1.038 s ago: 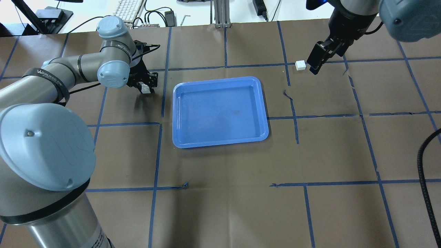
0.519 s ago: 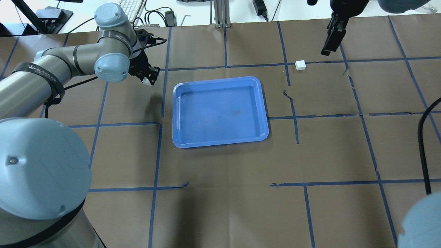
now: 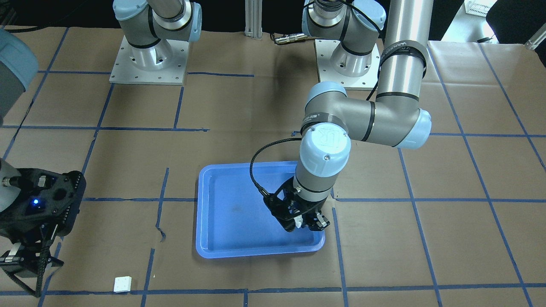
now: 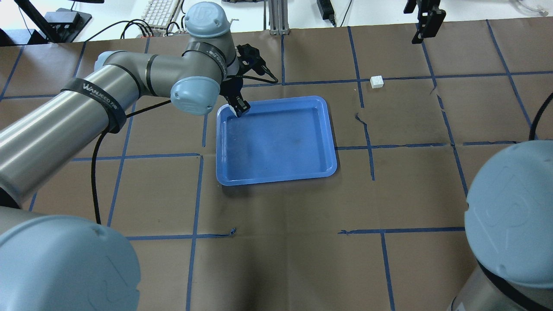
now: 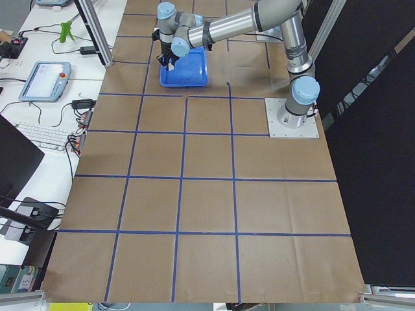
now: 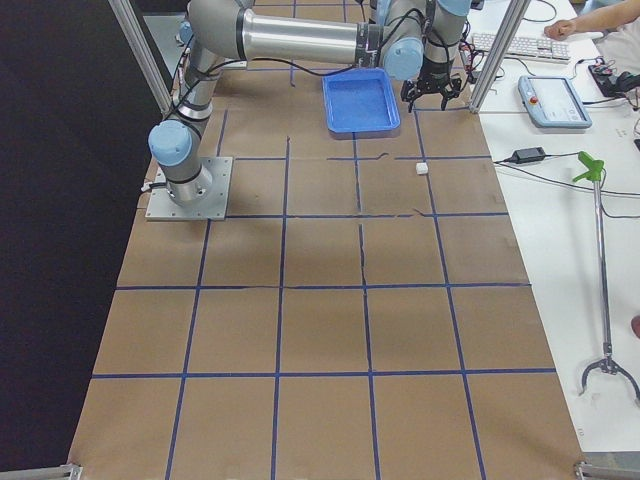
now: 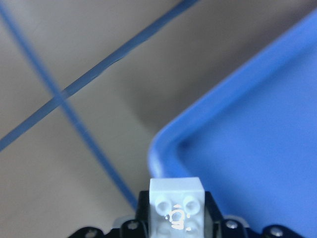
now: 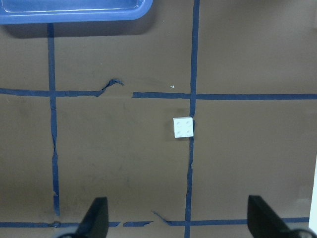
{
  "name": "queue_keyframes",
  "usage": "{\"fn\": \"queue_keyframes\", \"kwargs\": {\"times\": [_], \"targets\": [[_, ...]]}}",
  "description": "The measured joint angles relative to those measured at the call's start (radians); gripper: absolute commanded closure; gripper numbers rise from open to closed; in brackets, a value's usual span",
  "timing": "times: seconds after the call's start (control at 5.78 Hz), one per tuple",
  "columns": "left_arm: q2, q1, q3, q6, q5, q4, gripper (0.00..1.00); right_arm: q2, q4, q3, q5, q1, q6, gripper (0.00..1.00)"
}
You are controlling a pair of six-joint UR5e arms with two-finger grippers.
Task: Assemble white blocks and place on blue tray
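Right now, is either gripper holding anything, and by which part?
Left gripper pinches a white block by its sides; right gripper is open, empty.

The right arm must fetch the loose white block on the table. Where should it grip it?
Take the loose white block by two opposite side walls, straight down from above: it lies flat, studs up, sides free. Its edges look nearly square to the open right gripper, so little turning seems needed.

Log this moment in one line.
left gripper: shut on held block over tray corner | right gripper: open, clear of loose block | assembly: not done
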Motion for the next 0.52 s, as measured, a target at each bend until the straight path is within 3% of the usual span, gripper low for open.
{"fn": "queue_keyframes", "kwargs": {"times": [0.17, 0.52], "targets": [[-0.006, -0.040, -0.018, 0.163, -0.007, 0.016, 0.83, 0.024, -0.002, -0.008, 0.048, -0.033, -0.010, 0.00], [-0.024, -0.070, -0.126, 0.330, -0.031, 0.149, 0.78, 0.101, -0.001, -0.007, 0.255, -0.113, -0.040, 0.00]]}}
